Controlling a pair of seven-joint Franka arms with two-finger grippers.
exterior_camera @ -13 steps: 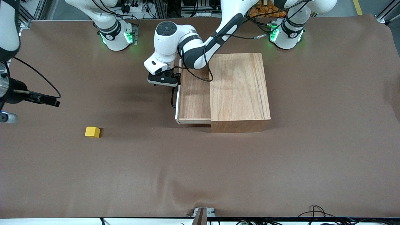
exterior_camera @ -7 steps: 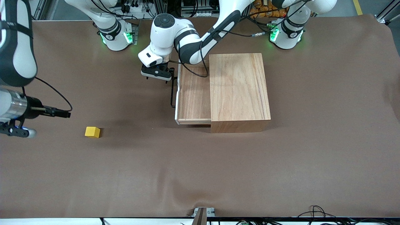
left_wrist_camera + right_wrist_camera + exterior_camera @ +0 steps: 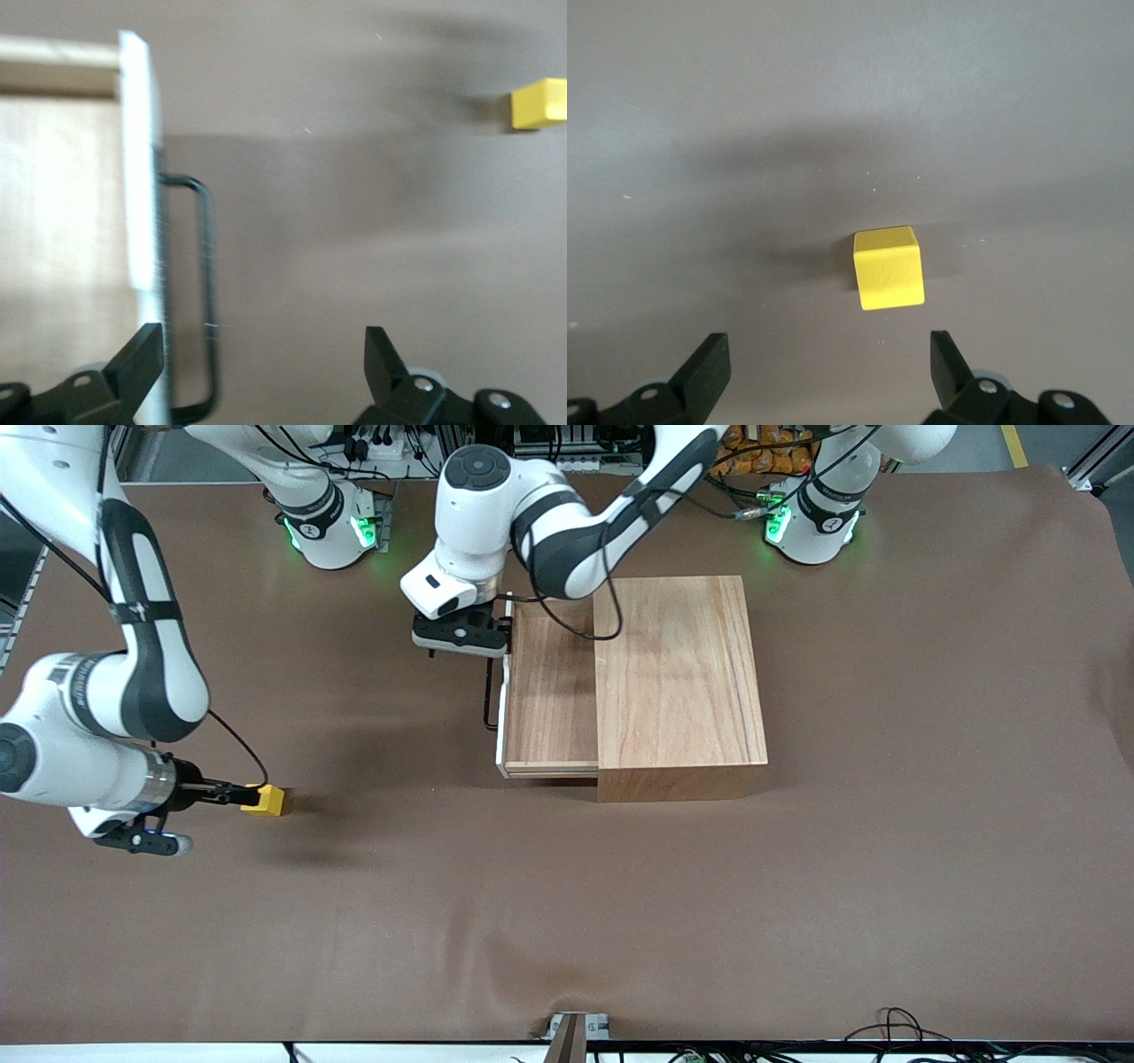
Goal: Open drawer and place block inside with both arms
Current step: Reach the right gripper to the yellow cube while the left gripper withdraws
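The drawer stands partly pulled out of the wooden box, its tray empty. Its white front and black wire handle face the right arm's end of the table. My left gripper hovers open over the handle's end farther from the front camera. In the left wrist view the gripper holds nothing, and the handle and the white front lie below it. The yellow block lies on the table. My right gripper is open well above it, with the block ahead of its open gripper.
A brown cloth covers the whole table. The block also shows in the left wrist view. The arm bases with green lights stand along the table edge farthest from the front camera. Cables lie at the near edge.
My right arm has swung in from the table's edge and come down over the block. My left gripper has shifted slightly around the handle's end. The drawer has not moved.
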